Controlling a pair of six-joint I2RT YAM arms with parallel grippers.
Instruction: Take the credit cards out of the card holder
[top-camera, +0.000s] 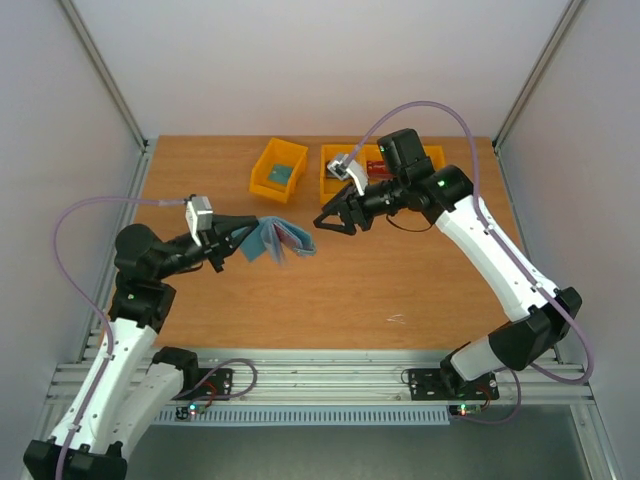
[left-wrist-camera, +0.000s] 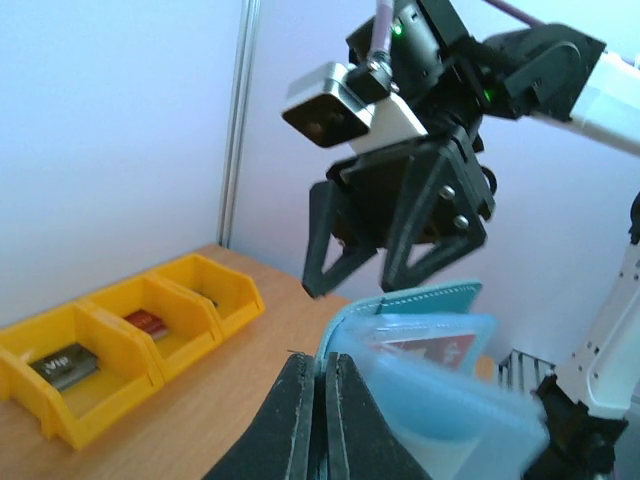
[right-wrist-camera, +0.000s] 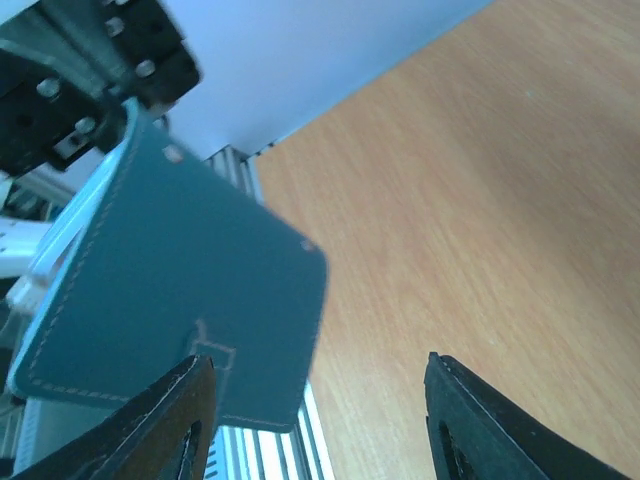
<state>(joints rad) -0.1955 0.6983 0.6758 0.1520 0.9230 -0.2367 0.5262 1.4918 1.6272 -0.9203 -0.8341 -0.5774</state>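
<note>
Card holder (top-camera: 272, 239) edge clamped in left pincer (top-camera: 238, 246), right pincer (top-camera: 330, 226) spread nearby

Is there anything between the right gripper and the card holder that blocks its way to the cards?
Nothing visible blocks it. The open right gripper hangs close to the card holder, only air between them. The left gripper holds the holder up off the table. A red card shows in its pocket.

Three views, one shared spot.
Top camera looks down from behind the arm bases (top-camera: 462, 368), far off; left wrist camera faces forward, close on the card holder (left-wrist-camera: 440, 360) and right gripper (left-wrist-camera: 350, 290); right wrist camera stares back at the holder's cover, closer.
</note>
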